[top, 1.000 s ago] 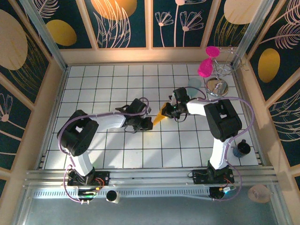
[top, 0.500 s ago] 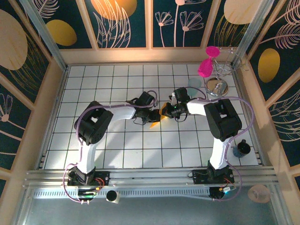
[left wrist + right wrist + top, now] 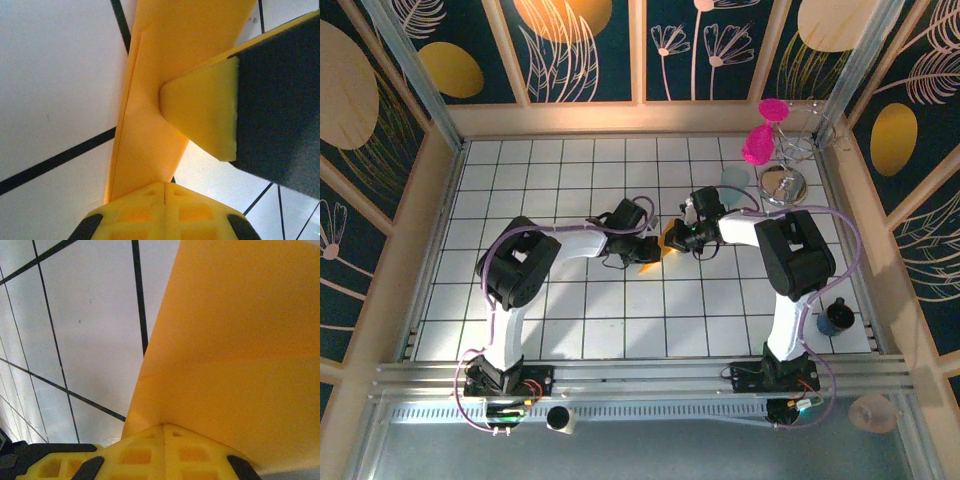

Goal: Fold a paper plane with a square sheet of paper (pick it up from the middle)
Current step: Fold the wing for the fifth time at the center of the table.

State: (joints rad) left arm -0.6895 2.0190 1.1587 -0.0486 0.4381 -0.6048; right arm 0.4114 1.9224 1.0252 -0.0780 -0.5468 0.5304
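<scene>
At the middle of the counter [image 3: 570,300] I see the paper plane [image 3: 650,264] held from opposite sides: left gripper [image 3: 164,192] clamped on it, right gripper [image 3: 164,435] clamped likewise.

Left arm [image 3: 525,262] and right arm [image 3: 790,250] reach inward, elbows bent, left end effector [image 3: 648,252] and right end effector [image 3: 678,236] nearly tip to tip, each pinched shut on the paper plane [image 3: 150,75]
</scene>
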